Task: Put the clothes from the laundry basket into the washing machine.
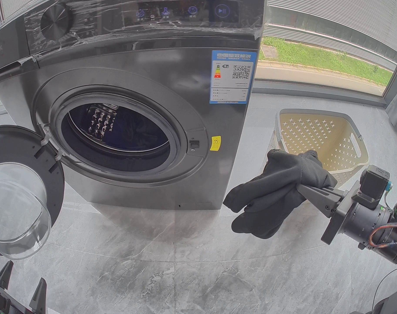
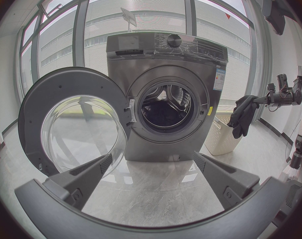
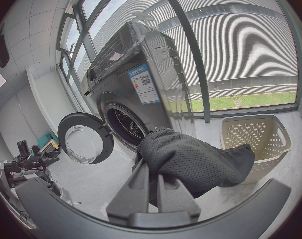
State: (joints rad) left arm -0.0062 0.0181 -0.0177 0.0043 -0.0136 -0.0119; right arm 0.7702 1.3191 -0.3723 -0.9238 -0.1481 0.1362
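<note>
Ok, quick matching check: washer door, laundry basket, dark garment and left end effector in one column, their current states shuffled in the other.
1 washer door
2 laundry basket
3 dark garment
4 left end effector

A gripped by the right end effector
B jaws apart, gripping nothing
C swung wide open
D on the floor beside the washing machine

Pairs: 1-C, 2-D, 3-A, 4-B.

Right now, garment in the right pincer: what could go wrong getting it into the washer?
1. The dark garment hangs loose from the right pincer, pinched near one end; it might slip out onto the floor.
2. Its drooping folds could snag on the drum opening of the washing machine and stay half outside.
</note>
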